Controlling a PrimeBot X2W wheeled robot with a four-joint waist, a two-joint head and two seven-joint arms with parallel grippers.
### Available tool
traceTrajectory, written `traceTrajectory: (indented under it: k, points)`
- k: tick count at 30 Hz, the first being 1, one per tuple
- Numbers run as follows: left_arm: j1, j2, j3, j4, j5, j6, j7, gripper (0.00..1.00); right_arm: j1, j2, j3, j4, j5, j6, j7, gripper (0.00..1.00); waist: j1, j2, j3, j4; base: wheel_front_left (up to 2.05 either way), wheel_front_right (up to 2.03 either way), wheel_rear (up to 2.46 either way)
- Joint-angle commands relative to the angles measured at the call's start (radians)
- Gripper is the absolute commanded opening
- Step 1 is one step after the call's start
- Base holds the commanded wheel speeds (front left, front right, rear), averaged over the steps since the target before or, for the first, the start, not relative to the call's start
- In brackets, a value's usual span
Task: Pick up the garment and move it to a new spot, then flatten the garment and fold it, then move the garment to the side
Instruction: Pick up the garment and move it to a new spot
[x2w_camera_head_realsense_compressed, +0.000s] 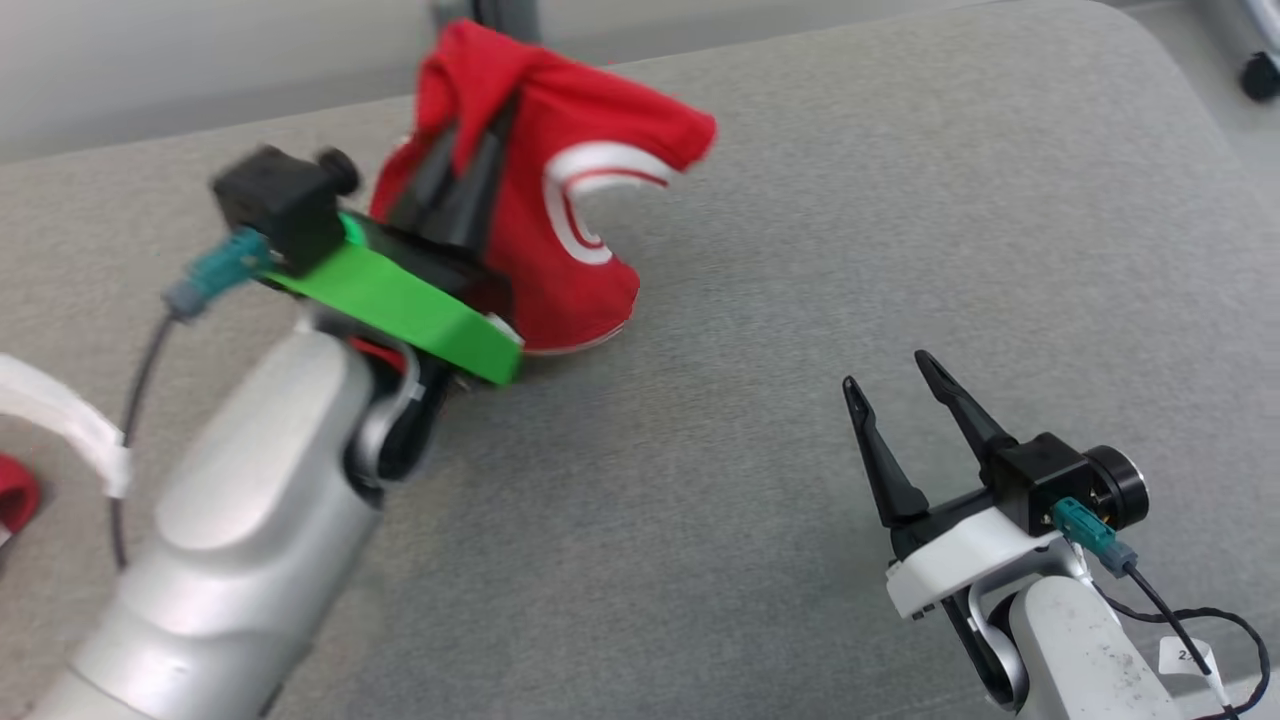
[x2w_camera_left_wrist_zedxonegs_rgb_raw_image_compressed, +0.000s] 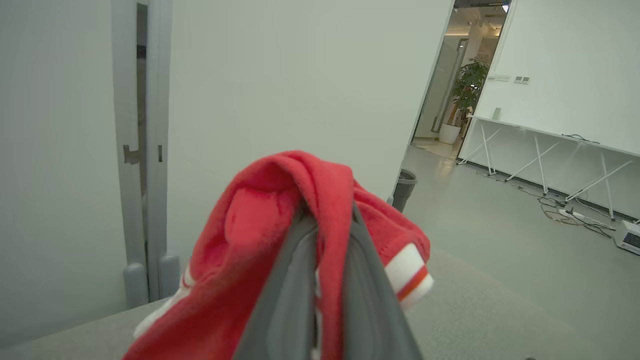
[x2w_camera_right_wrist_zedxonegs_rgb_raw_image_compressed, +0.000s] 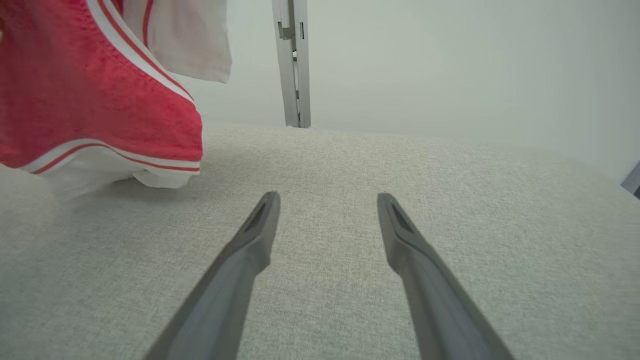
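Observation:
A red garment (x2w_camera_head_realsense_compressed: 560, 200) with white stripes hangs lifted above the grey padded surface (x2w_camera_head_realsense_compressed: 800, 250), its lower hem touching the fabric. My left gripper (x2w_camera_head_realsense_compressed: 490, 120) is shut on the garment near its top, the cloth draped over both fingers. In the left wrist view the red garment (x2w_camera_left_wrist_zedxonegs_rgb_raw_image_compressed: 280, 235) wraps the closed fingers (x2w_camera_left_wrist_zedxonegs_rgb_raw_image_compressed: 295, 280). My right gripper (x2w_camera_head_realsense_compressed: 890, 375) stands open at the lower right, well apart from the garment, with nothing between its fingers. The right wrist view shows the garment (x2w_camera_right_wrist_zedxonegs_rgb_raw_image_compressed: 90, 85) hanging at the upper left, beyond the open right gripper (x2w_camera_right_wrist_zedxonegs_rgb_raw_image_compressed: 327, 197).
The surface's rounded far edge (x2w_camera_head_realsense_compressed: 1180, 60) runs along the top right, with a caster (x2w_camera_head_realsense_compressed: 1262, 75) on the floor beyond it. A grey post (x2w_camera_right_wrist_zedxonegs_rgb_raw_image_compressed: 292, 62) stands behind the surface. At the left edge lie a white strap (x2w_camera_head_realsense_compressed: 70, 420) and something red (x2w_camera_head_realsense_compressed: 15, 495).

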Motion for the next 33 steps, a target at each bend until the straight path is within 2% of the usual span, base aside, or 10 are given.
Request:
traceTrajectory:
  k: [1, 2, 3, 6, 9, 12, 15, 18, 23, 33]
  points:
    - [0.016, -0.011, -0.013, 0.009, 0.002, -0.004, -0.001, 0.25, 0.015, -0.003, 0.002, -0.008, 0.005, -0.001, 0.000, 1.00, 0.0000, -0.0001, 0.002, -0.073, 0.00, 0.00, 0.00]
    - [0.019, -0.019, -0.026, 0.019, 0.017, -0.004, -0.001, 0.65, 0.017, -0.003, 0.005, -0.010, 0.008, -0.001, 0.000, 1.00, 0.0000, -0.0001, 0.006, -0.083, 0.00, 0.00, 0.00]
    - [0.027, -0.031, -0.038, 0.030, 0.018, -0.004, -0.001, 1.00, 0.018, -0.003, 0.005, -0.012, 0.011, -0.001, 0.000, 1.00, 0.0000, -0.0001, 0.009, -0.088, 0.00, 0.00, 0.00]
    - [0.052, -0.055, -0.041, 0.061, 0.044, -0.004, -0.001, 1.00, 0.026, -0.003, 0.007, -0.017, 0.018, -0.001, 0.000, 1.00, 0.0000, -0.0001, 0.012, -0.100, 0.00, 0.00, 0.00]
    - [0.087, -0.059, -0.003, 0.085, 0.090, -0.004, -0.001, 1.00, 0.031, -0.003, 0.005, -0.015, 0.023, -0.001, 0.000, 1.00, 0.0000, -0.0001, 0.008, -0.102, 0.00, 0.00, 0.00]
    - [0.167, -0.071, 0.086, 0.106, 0.132, -0.004, -0.001, 1.00, 0.036, -0.003, -0.003, -0.014, 0.030, -0.001, 0.000, 1.00, 0.0000, -0.0001, -0.003, -0.094, 0.00, 0.00, 0.00]
    - [0.233, -0.058, 0.167, 0.098, 0.199, -0.004, -0.001, 1.00, 0.043, -0.003, -0.013, -0.009, 0.032, -0.001, 0.000, 1.00, 0.0000, -0.0001, -0.021, -0.077, 0.00, 0.00, 0.00]
    - [0.328, -0.068, 0.282, 0.085, 0.269, -0.004, -0.001, 1.00, 0.055, -0.003, -0.032, -0.001, 0.027, -0.001, 0.000, 1.00, 0.0000, -0.0001, -0.051, -0.051, 0.00, 0.00, 0.00]
    - [0.489, -0.108, 0.440, 0.047, 0.363, -0.004, -0.001, 1.00, 0.096, -0.003, -0.066, 0.012, 0.014, -0.001, 0.000, 1.00, 0.0000, -0.0001, -0.114, 0.007, 0.00, 0.00, 0.00]
    - [0.728, -0.163, 0.572, 0.001, 0.484, -0.004, -0.001, 1.00, 0.171, -0.003, -0.106, 0.037, 0.006, -0.001, 0.000, 1.00, 0.0000, -0.0001, -0.192, 0.084, 0.00, 0.00, 0.00]
